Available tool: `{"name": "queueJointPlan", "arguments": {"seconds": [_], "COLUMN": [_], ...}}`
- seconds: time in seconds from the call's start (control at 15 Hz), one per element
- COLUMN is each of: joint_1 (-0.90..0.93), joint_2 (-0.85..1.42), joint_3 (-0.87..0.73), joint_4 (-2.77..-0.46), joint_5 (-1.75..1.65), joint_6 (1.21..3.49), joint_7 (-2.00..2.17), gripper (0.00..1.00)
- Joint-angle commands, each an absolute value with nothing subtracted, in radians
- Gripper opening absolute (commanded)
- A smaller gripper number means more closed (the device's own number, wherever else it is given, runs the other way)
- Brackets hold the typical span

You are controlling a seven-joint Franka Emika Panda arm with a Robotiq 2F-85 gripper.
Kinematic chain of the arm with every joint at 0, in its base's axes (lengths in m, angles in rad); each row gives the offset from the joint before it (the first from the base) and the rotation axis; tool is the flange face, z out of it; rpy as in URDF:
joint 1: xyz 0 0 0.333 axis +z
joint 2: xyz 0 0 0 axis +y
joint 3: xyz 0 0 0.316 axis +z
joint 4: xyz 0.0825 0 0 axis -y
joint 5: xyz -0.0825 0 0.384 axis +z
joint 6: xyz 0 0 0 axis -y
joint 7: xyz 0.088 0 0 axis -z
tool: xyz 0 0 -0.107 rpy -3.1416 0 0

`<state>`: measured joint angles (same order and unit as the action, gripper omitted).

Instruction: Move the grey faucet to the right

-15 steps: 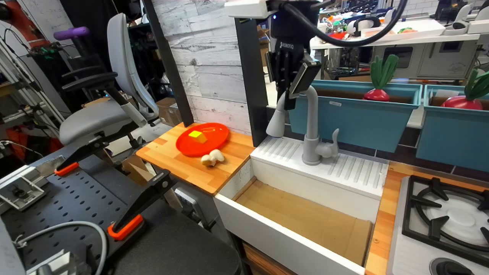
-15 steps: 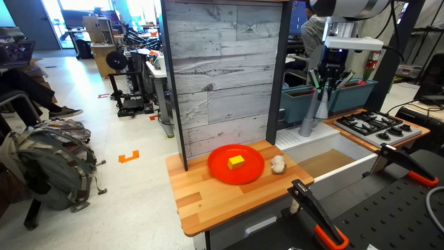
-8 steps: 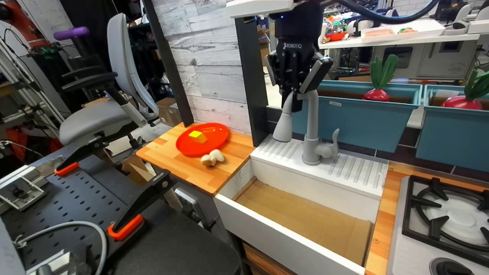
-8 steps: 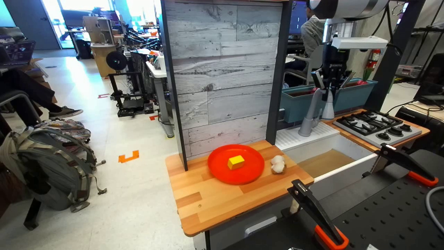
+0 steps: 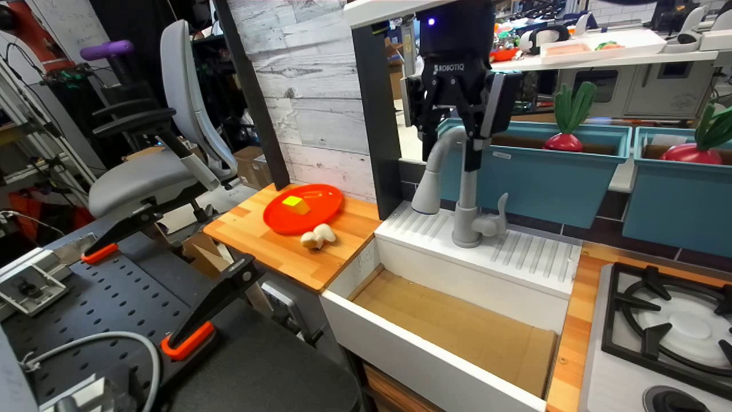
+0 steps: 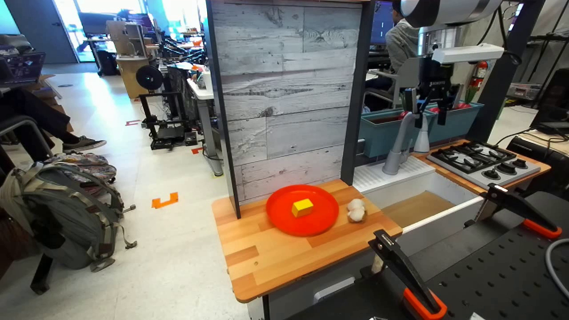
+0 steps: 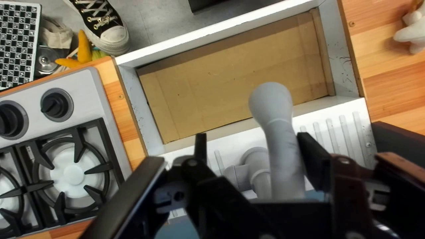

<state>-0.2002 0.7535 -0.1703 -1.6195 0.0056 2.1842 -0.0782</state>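
Across from me the grey faucet (image 5: 468,191) stands on the ribbed ledge behind the sink (image 5: 423,230); the pincer (image 5: 450,156) hangs, fingers (image 5: 472,155) apart, the spout (image 7: 281,142) between.

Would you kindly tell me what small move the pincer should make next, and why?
I'd probably ease the pincer straight up: it stands open astride the grey faucet's spout, with a clear gap on one side in the wrist view, so a slow lift should avoid dragging it.
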Motion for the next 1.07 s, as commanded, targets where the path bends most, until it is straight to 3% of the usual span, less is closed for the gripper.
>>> {"name": "queueJointPlan", "arguments": {"seconds": [0.0,0.53,1.0], "joint_1": [-0.205,-0.215,-0.194], "joint_2": [0.720,0.661,0.384], "joint_3": [-0.208,-0.155,-0.143], "joint_4": [-1.624,-1.679,-1.979], "joint_5": [-0.080,-0.050,-0.062], "joint_6": [2.125,2.198,2.321], "joint_7": [-0.080,-0.130,-0.181], "gripper": [0.99,1.00,1.00]}}
